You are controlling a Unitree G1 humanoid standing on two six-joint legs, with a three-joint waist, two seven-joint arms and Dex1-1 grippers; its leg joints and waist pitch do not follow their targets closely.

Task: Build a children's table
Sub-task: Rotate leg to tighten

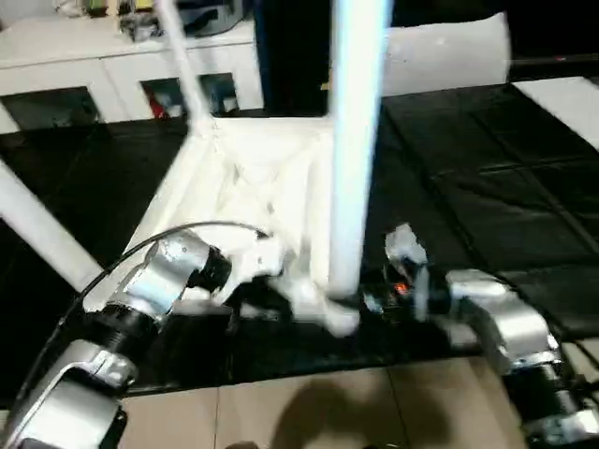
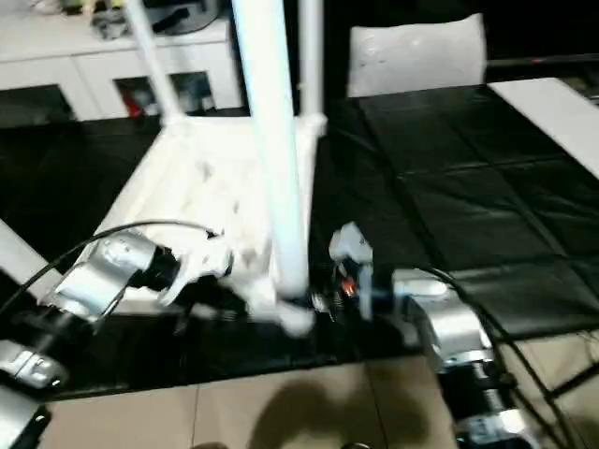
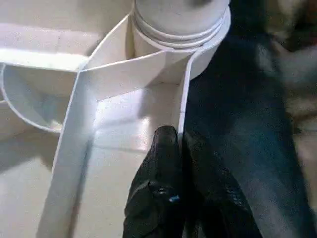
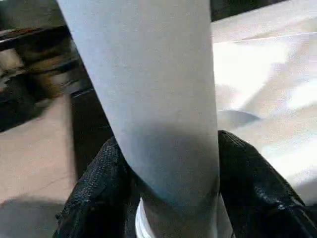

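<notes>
The white tabletop (image 1: 253,187) lay upside down on the black counter (image 1: 487,196), with its ribbed underside facing up and its near edge close to the counter's front edge. Legs stood up from its corners: one tall leg (image 1: 356,140) rose at the near corner, right in front of the head camera, another leg (image 1: 182,65) leaned up from the far corner, and a third leg (image 1: 37,229) stuck out low to the left. From the head views, the left gripper (image 1: 271,257) reached in at the near edge of the tabletop, and the right gripper (image 1: 374,297) sat at the bottom of the near leg. The left wrist view gave a closer look: the two black fingers (image 3: 166,163) were pressed together, pinching a thin upright wall of the tabletop just beside the round socket (image 3: 181,29), where the leg's ringed end sat. The right wrist view looked up along the near leg, and there the black fingers (image 4: 247,173) sat on both sides of the leg, hugging it low down near its base. A white cabinet (image 1: 112,65) with glass doors stood behind the counter. No words or labels could be read anywhere.
</notes>
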